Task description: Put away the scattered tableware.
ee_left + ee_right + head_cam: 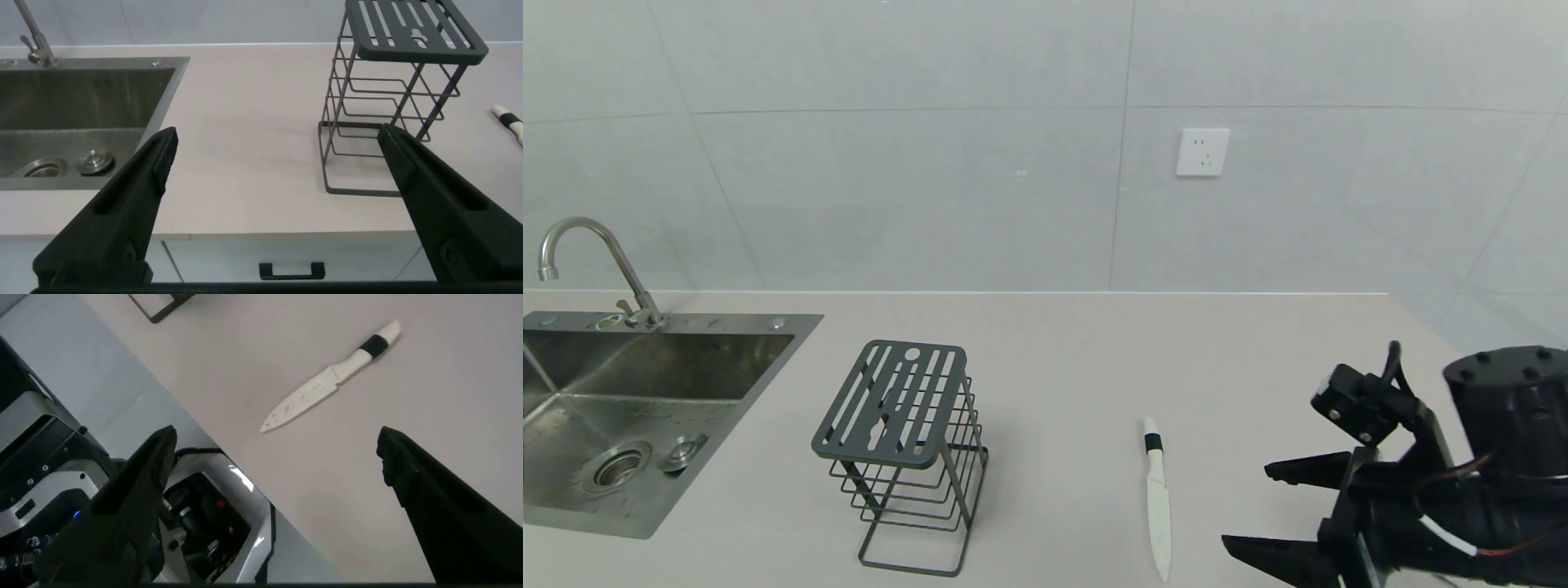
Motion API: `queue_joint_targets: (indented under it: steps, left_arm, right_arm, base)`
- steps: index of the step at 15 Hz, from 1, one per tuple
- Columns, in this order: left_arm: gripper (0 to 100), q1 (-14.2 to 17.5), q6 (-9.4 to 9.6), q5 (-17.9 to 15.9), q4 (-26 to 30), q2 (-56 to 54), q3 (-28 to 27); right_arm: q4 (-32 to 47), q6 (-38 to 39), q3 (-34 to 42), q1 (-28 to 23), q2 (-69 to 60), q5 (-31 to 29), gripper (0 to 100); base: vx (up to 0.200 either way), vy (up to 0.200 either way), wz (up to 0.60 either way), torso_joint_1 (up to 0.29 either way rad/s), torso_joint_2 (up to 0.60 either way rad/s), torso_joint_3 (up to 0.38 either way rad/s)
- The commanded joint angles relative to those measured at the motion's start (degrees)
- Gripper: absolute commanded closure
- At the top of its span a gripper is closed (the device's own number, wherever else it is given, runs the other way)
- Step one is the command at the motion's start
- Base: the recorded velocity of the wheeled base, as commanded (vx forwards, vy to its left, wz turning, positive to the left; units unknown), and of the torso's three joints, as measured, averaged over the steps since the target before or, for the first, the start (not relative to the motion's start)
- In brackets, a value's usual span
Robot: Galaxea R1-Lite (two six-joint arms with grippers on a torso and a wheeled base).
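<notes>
The right gripper (1245,505) has its two black fingers spread wide, with nothing between them. It hangs above the pale beige countertop (1054,367). A white knife with a black band around its handle (1156,498) lies flat on the bare counter, near the fingertips and towards the robot's left of them, touching neither. From the right wrist camera the knife (331,376) sits ahead of the open fingers (131,490), beyond the gap and apart from both tips. Its blade points back towards the robot and its handle end towards the wall.

The left gripper (276,135) is likewise splayed open and holds nothing. A dark grey wire knife rack with a slotted flat top plate (413,28) stands upright on the counter ahead of one fingertip, well apart from it. The stainless steel sink (82,102) lies ahead of the other finger. The knife's banded handle end (511,121) shows past the rack, on the side away from the sink.

In the head view the rack (894,408) stands between the sink (670,363) and the knife, touching neither. A curved steel tap (625,269) rises behind the sink. A white wall socket (1202,152) sits on the grey tiled wall. A black drawer handle (292,269) shows below the counter's front edge, between the left fingers.
</notes>
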Motion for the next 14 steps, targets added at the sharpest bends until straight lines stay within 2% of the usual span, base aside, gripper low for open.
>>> queue_joint_targets:
  steps: [1, 2, 3, 4, 5, 7, 12, 14]
  left_arm:
    - [0, 0.0, 0.04, 0.0, 0.0, 0.1, 0.0]
    - [0, 0.0, 0.04, 0.0, 0.0, 0.1, 0.0]
    - [0, 0.0, 0.04, 0.0, 0.0, 0.1, 0.0]
    - [0, 0.0, 0.04, 0.0, 0.0, 0.1, 0.0]
    - [0, 0.0, 0.04, 0.0, 0.0, 0.1, 0.0]
    - [0, 0.0, 0.04, 0.0, 0.0, 0.1, 0.0]
    - [0, 0.0, -0.05, 0.0, 0.0, 0.1, 0.0]
    - [0, 0.0, 0.04, 0.0, 0.0, 0.1, 0.0]
  right_arm:
    - [0.0, 7.0, -2.9, 4.9, 4.9, -3.5, 0]
    - [0.0, 11.2, -4.0, 6.7, 5.7, -5.4, 0]
    - [0.0, 21.1, -5.9, 11.3, 6.9, -11.3, 0]
    - [0.0, 21.4, -5.9, 11.5, 6.9, -11.6, 0]
    - [0.2, 24.1, -6.3, 13.1, 8.4, -14.8, 0]
    - [0.4, 24.7, -5.7, 13.3, 9.8, -17.2, 0]
    - [0.4, 29.5, -5.1, 15.0, 12.6, -17.6, 0]
    - [0.1, 31.0, -6.1, 16.4, 16.3, -22.1, 0]
  base:
    - [0.0, 0.0, 0.0, 0.0, 0.0, 0.0]
    - [0.0, 0.0, 0.0, 0.0, 0.0, 0.0]
    - [0.0, 0.0, 0.0, 0.0, 0.0, 0.0]
    - [0.0, 0.0, 0.0, 0.0, 0.0, 0.0]
    - [0.0, 0.0, 0.0, 0.0, 0.0, 0.0]
    - [0.0, 0.0, 0.0, 0.0, 0.0, 0.0]
    - [0.0, 0.0, 0.0, 0.0, 0.0, 0.0]
    - [0.0, 0.0, 0.0, 0.0, 0.0, 0.0]
